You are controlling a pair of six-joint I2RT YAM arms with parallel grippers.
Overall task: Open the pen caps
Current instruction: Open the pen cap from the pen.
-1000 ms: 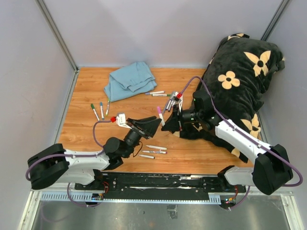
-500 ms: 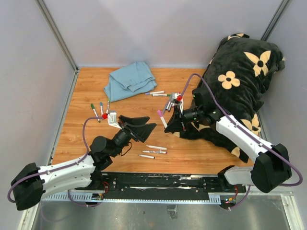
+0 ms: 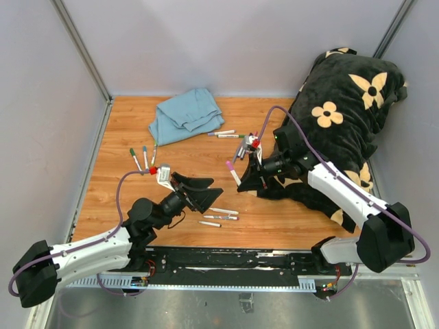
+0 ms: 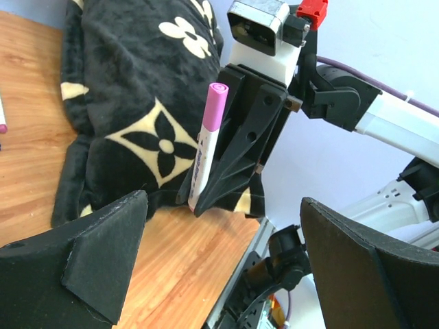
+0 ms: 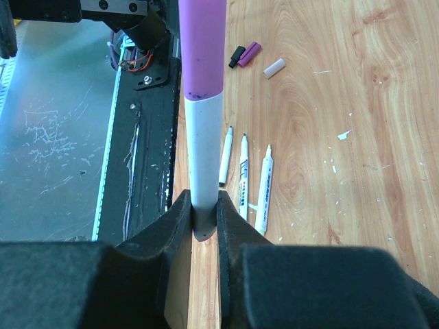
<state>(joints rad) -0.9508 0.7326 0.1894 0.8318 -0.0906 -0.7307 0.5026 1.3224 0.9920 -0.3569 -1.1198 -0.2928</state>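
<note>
My right gripper (image 5: 204, 221) is shut on the white barrel of a marker (image 5: 204, 151) above the wooden table (image 3: 123, 130). The marker's pink cap (image 5: 202, 48) is on its free end, also seen from above (image 3: 229, 165) and in the left wrist view (image 4: 214, 110). My left gripper (image 3: 212, 197) stands wide open with nothing between its fingers (image 4: 75, 267), a short way left of the cap and apart from it. Three uncapped markers (image 3: 221, 214) lie near the front edge. Three capped markers (image 3: 145, 157) lie at the left. Loose caps (image 5: 245, 55) rest on the wood.
A crumpled blue cloth (image 3: 185, 114) lies at the back, with two more markers (image 3: 225, 134) beside it. A black pillow with cream flowers (image 3: 343, 103) fills the right side under the right arm. The black base rail (image 3: 233, 260) runs along the near edge.
My left gripper has opened wide and drawn back to the left and toward the near edge, away from the pink cap. The right gripper still holds the marker, shifted slightly.
</note>
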